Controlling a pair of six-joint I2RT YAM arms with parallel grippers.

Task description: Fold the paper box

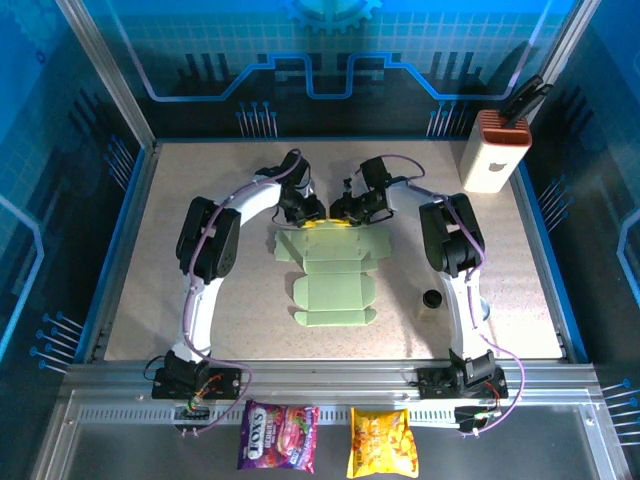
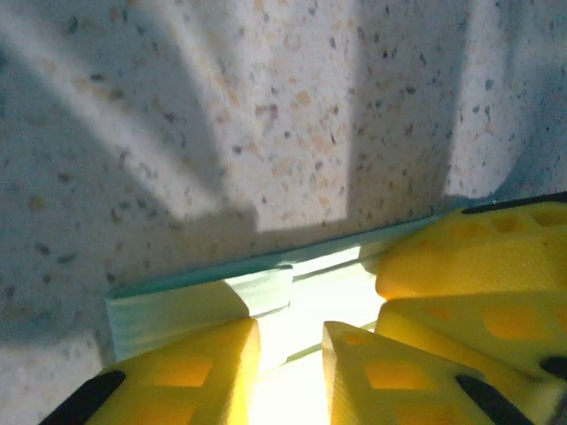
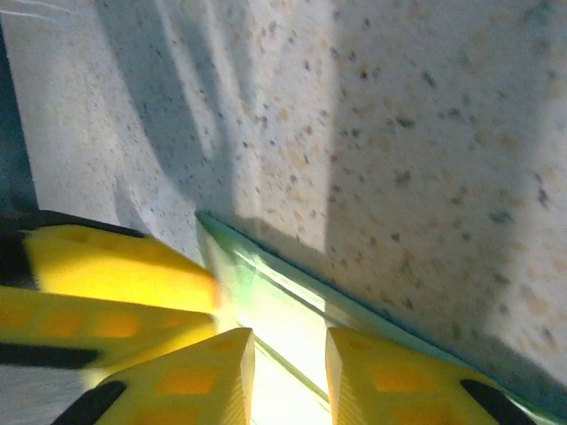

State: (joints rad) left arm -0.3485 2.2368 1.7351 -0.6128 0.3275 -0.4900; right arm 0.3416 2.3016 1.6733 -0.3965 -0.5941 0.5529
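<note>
The paper box lies as a flat pale green die-cut sheet in the middle of the table, flaps spread. Both grippers meet at its far edge. My left gripper comes in from the left and my right gripper from the right, almost touching. In the left wrist view, the left gripper has its yellow fingers a little apart over a raised strip of the card. The right gripper's fingers sit just beside it. In the right wrist view, the right gripper also shows a gap, with the card's far flap running across it.
A white block with an orange ribbed top stands at the back right corner. A small black object sits right of the sheet. Two snack packets lie on the rail in front of the bases.
</note>
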